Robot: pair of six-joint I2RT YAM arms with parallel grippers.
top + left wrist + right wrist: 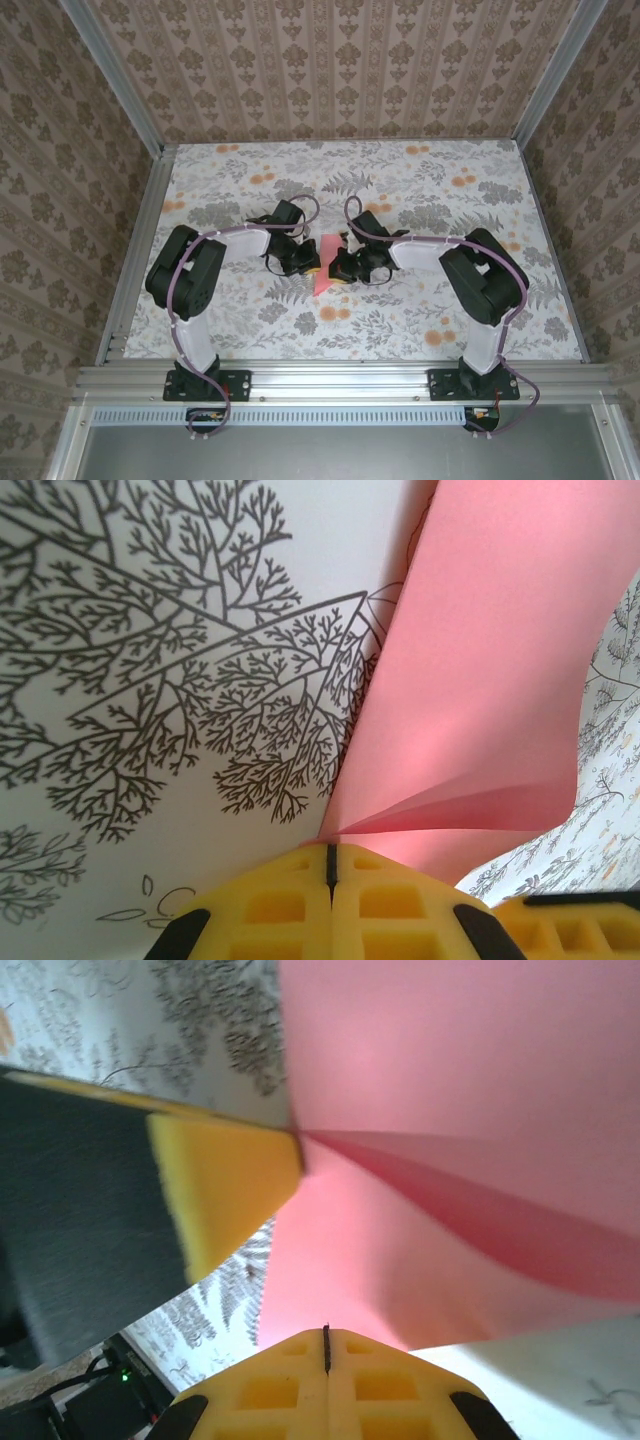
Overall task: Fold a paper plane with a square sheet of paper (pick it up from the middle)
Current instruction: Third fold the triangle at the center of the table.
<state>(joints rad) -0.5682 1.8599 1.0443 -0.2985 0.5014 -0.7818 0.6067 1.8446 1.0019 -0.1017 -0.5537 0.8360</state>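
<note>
The left gripper (330, 852) is seen from its wrist camera with its two yellow fingers pressed flat together, only a thin dark seam left between them. The square sheet of paper (500, 680) is pinched at their tips, and a shallow fold is seen fanning out from that point. From there the salmon-pink sheet is lifted up and away to the right, with its surface curved. The table (150, 630), covered in a grey fern print, is seen beyond it on the left.

The right gripper (325, 1335) is likewise closed tight, with its yellow fingers touching. The lower edge of the sheet is met at its tips and appears to be nipped there. In this wrist view, a yellow finger of the left gripper is seen coming in from the left, and a darker crease is seen running across the pink surface from its tip.

From above, both grippers are found close together at the middle of the table, with the sheet held between them and raised on edge. The left arm (190, 270) and right arm (480, 275) are bent inward from their bases at the near edge. Orange flower prints (335, 313) are scattered over the table covering, and patterned walls (330, 60) are seen around it.
</note>
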